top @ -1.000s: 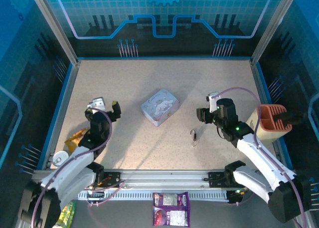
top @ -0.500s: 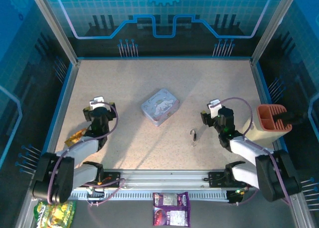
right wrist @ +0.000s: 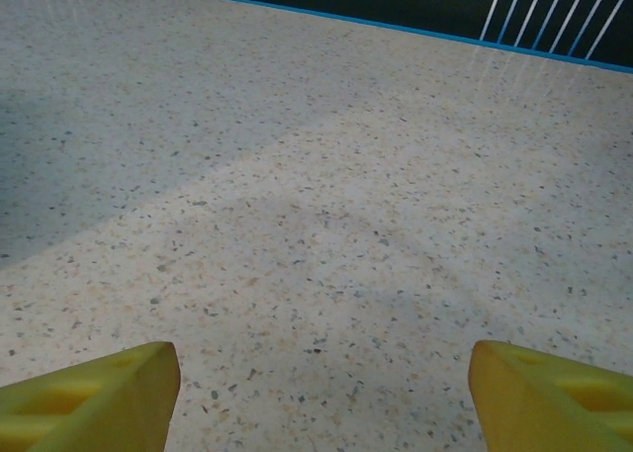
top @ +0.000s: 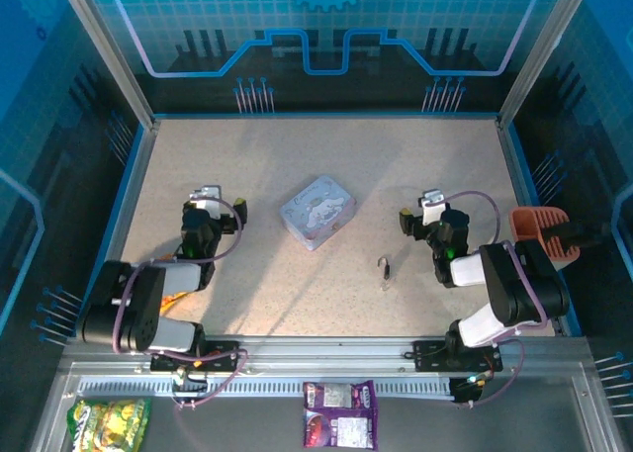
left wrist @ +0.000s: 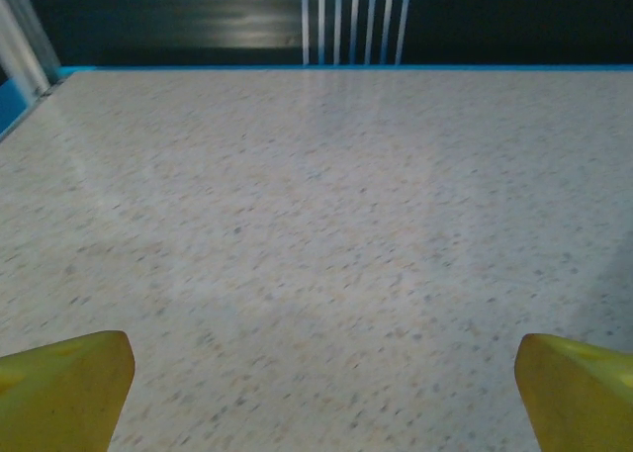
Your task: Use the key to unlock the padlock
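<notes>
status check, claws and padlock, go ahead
Left claw open, empty. Right claw open, empty. Padlock lies on table, untouched. Tin apart, not in the way.

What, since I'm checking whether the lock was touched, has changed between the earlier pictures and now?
Both arms folded back and down toward their bases. The left gripper and right gripper, both open and empty, now sit low over the speckled table. Nothing was taken hold of or let go. The small dark padlock with its thin metal shackle and the lilac cartoon-printed rectangular tin stayed where they were.
</notes>
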You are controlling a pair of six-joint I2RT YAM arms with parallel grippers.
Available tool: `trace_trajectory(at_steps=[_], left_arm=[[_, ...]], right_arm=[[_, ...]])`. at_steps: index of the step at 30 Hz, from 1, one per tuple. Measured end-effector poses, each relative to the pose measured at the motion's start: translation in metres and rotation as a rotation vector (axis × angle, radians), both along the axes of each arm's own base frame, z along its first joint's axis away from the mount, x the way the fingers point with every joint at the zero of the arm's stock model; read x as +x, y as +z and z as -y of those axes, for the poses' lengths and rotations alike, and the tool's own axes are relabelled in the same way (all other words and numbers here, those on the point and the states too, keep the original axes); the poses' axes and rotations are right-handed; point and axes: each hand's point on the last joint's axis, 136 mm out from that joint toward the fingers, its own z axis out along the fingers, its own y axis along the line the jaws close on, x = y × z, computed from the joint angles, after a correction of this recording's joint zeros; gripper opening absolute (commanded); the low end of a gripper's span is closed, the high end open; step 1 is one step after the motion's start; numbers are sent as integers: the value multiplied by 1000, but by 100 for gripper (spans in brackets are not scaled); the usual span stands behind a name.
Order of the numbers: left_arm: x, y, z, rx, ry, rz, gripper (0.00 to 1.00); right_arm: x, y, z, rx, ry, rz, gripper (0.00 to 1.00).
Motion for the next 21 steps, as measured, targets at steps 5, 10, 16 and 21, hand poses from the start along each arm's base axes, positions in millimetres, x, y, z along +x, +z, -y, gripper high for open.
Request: trace_trajectory(at_steps=[5,10,16,21], left_arm=[[0,-33,5,0,-33,-58,99],[21,-16,-5,-22,0,-35,99],[24,-15,-12,-44,23,-39,99],[23,-17,-12,-46,24,-49,99]], right_arm=[[16,16,0,26,12,26,100],[23,23,7,52,-5,34,100],[22,18,11,49,-32,12,100],[22,17,12,46,-38,7,100]])
